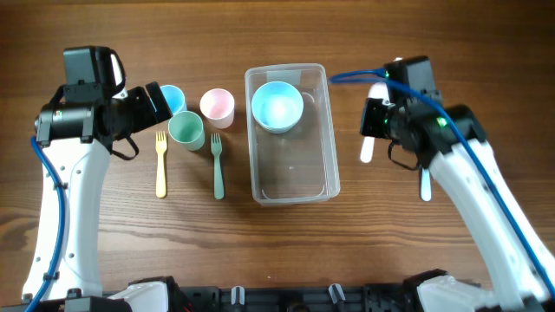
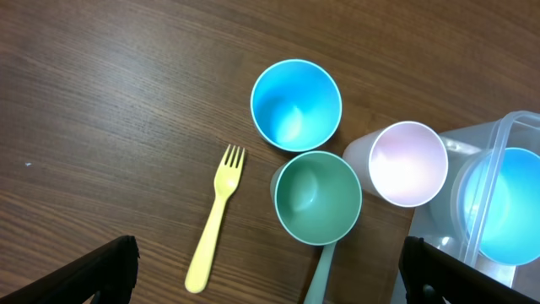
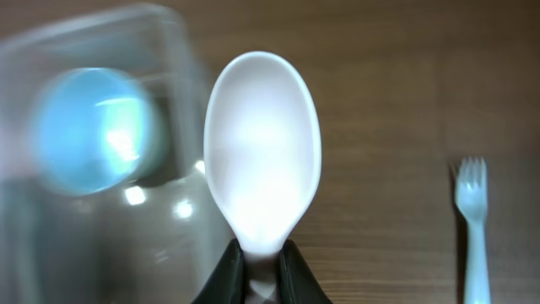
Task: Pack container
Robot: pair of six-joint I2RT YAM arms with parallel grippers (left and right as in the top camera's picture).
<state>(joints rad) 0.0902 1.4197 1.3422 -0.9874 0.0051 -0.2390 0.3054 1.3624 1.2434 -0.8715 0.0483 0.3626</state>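
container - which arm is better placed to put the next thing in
Right: the right gripper is shut on the white spoon beside the container; the left gripper is open and empty above the cups.

Brown wood-grain table (image 1: 260,251). Left side: blue cup (image 2: 296,104), pink cup (image 1: 217,106) and green cup (image 1: 186,130) clustered close. Yellow fork (image 1: 160,165) and green fork (image 1: 217,166) lie parallel, tines toward the cups. Clear container (image 1: 293,172) mid-table, just beside pink cup. Pale blue fork (image 3: 474,228) well right.

Even soft light; faint shadows; right wrist view blurred (container (image 3: 51,245) smeared)
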